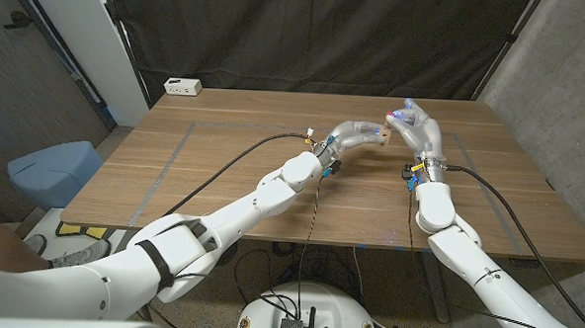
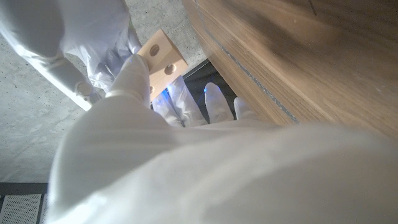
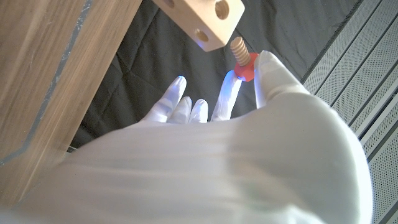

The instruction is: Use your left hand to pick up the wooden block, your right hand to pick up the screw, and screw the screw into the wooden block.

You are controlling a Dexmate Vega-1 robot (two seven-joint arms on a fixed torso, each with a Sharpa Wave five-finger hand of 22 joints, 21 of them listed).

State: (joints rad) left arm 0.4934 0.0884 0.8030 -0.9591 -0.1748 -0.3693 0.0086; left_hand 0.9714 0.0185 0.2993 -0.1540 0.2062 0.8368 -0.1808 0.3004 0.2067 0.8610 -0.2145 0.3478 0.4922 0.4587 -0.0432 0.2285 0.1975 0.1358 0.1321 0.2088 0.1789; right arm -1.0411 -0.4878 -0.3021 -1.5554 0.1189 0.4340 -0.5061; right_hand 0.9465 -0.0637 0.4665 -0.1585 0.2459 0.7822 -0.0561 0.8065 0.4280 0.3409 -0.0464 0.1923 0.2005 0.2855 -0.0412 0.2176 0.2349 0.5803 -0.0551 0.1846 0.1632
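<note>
Both pick-ups look done; the step in hand is bringing screw to hole. The left robot hand (image 1: 358,137) grips the pale square wooden block with round holes (image 3: 202,22), held in the air above the far middle of the brown wooden desk (image 1: 223,166). The right robot hand (image 1: 410,125) pinches the red-headed screw with a tan threaded shank (image 3: 241,57) between thumb and a finger, other fingers spread, its tip just beside the block's corner, not yet in a hole. Next, I judge, the tip must be lined up with a hole, then turned. In the head view the screw's red head is small but can be made out.
</note>
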